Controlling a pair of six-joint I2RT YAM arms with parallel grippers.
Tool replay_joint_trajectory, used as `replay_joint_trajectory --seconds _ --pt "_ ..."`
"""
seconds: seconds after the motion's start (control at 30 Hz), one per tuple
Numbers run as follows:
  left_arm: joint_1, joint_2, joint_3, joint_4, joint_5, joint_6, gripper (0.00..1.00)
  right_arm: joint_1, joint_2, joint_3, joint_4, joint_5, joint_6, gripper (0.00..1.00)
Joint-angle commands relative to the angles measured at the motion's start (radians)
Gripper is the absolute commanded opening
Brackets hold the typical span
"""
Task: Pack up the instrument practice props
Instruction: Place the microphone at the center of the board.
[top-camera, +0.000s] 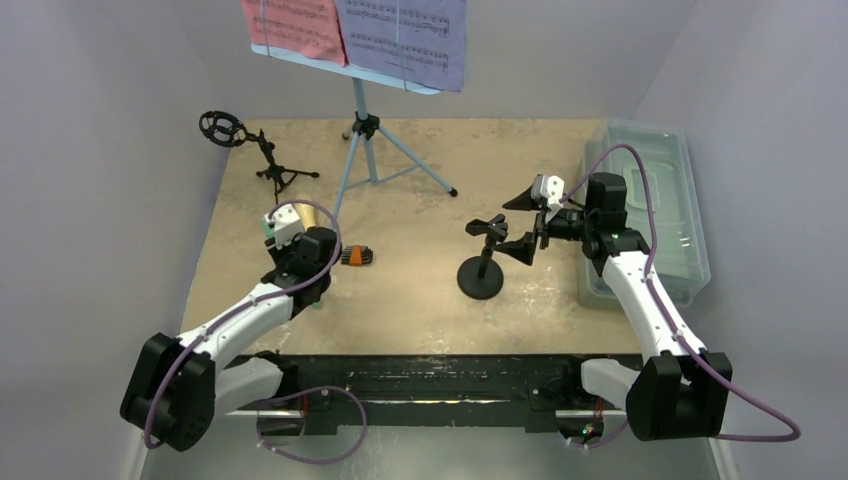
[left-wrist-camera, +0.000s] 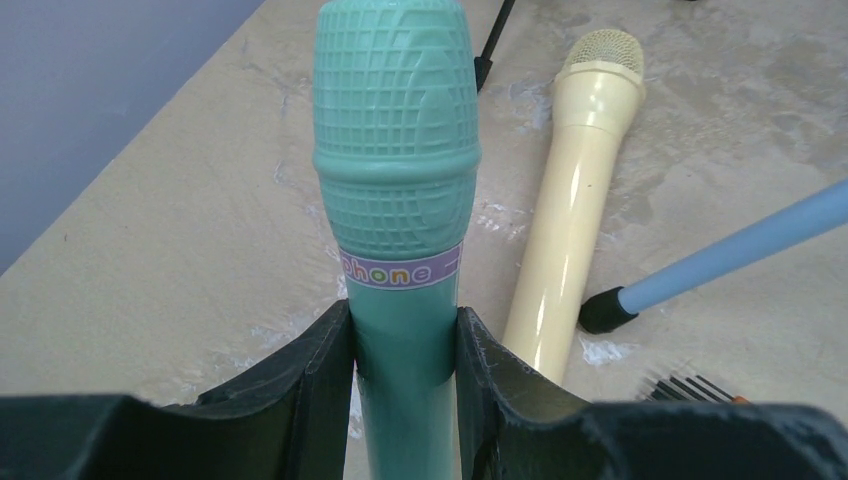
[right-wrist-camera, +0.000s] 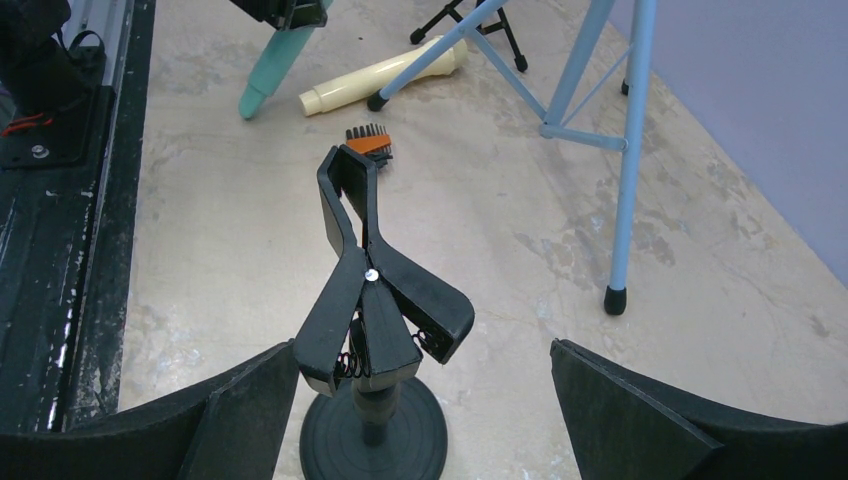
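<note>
The table (top-camera: 420, 310) is a beige, stone-patterned surface with grey walls on three sides. A translucent grey tub (top-camera: 660, 180) lies along its right edge, beside the right arm. The light-blue tripod (top-camera: 362, 110) stands upright at the far centre, legs spread. Its tray (top-camera: 330, 63) carries a pink page (top-camera: 295, 25) on the left and a purple page (top-camera: 405, 35) on the right, side by side. The right tool (right-wrist-camera: 420, 360) stands released, jaws spread wide. The black clip stand (right-wrist-camera: 372, 300) rises from its round base between them; contact with the near finger cannot be confirmed and no grip is evident. A black microphone tripod (top-camera: 262, 150) with a ring mount stands at the far left, well apart from the clip stand. The left tool (left-wrist-camera: 405, 340) is clenched on the handle of the mint-green microphone (left-wrist-camera: 395, 130) – both fingers (left-wrist-camera: 320, 370) press its sides, and the grille head points away from the wrist. From the right wrist view this microphone hangs tilted, its butt end low over the table; whether it touches cannot be told. The yellow microphone (left-wrist-camera: 580, 200) lies flat on the table just beside it, with one capped foot of the light-blue tripod just beside its body. A small orange-and-black toothed item (top-camera: 357, 256) lies on the table near that foot – between the left arm and the clip stand.
</note>
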Motion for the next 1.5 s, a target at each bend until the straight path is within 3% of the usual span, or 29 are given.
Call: replay_joint_trajectory --seconds 0.0,0.2,0.47,1.0,1.23,1.47 --pt "0.052 0.074 0.062 0.072 0.013 -0.008 0.04 -0.006 -0.024 0.007 0.003 -0.006 0.006 0.99" --pt "0.123 0.169 0.065 0.137 0.121 -0.006 0.11 -0.008 -0.024 0.007 0.001 -0.009 0.003 0.99" --pt "0.183 0.280 0.100 0.227 0.243 0.000 0.13 -0.008 -0.022 0.007 -0.002 -0.010 0.001 0.99" --pt "0.236 0.378 0.167 0.155 0.368 -0.099 0.42 -0.009 -0.015 0.010 -0.008 -0.017 -0.005 0.99" --pt "0.242 0.358 0.158 0.114 0.387 -0.137 0.61 -0.011 -0.013 0.010 -0.011 -0.020 -0.006 0.99" --pt "0.243 0.348 0.148 0.118 0.405 -0.143 0.62 -0.011 -0.013 0.010 -0.013 -0.021 -0.007 0.99"
